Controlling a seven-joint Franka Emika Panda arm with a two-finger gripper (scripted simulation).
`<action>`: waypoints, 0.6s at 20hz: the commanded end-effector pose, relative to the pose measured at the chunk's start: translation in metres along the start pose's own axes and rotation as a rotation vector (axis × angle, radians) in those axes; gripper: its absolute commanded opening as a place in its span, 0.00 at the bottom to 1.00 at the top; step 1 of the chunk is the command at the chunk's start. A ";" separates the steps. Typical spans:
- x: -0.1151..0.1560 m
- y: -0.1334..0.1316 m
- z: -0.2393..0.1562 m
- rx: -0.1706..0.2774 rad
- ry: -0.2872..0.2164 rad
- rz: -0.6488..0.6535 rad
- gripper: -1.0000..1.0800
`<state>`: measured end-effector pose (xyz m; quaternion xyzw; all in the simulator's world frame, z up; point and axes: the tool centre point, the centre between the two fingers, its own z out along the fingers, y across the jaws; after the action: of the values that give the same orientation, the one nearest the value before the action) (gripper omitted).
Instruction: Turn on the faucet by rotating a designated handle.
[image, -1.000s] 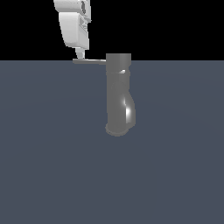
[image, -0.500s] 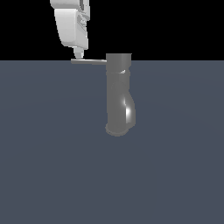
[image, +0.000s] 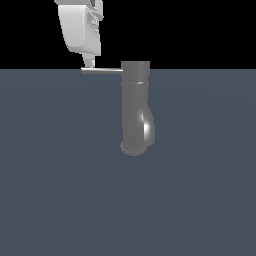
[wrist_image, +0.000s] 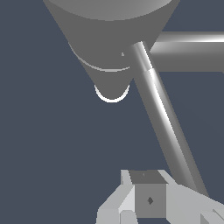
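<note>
The faucet is a glossy grey column with a cylindrical cap, a bulging lower body and a flared round end. The handle, a thin grey rod, sticks out level from the cap toward the exterior view's left. My white gripper hangs straight above the rod's free tip, its fingers together and touching or nearly touching the rod from above. In the wrist view the handle runs from the faucet down past my gripper, beside the fingers and not between them.
A flat dark blue-grey floor lies all around the faucet. The background above it is black.
My gripper has shifted very slightly toward the exterior view's left above the rod's tip. The handle has turned slightly toward the exterior camera, and the faucet has not visibly moved.
</note>
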<state>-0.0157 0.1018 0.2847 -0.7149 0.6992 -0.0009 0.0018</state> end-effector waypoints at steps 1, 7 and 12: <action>0.000 0.009 0.000 -0.004 0.001 -0.002 0.00; 0.001 0.025 0.000 -0.004 0.001 -0.002 0.00; 0.002 0.039 0.000 -0.004 0.001 -0.001 0.00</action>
<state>-0.0481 0.0991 0.2847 -0.7151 0.6991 -0.0008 0.0016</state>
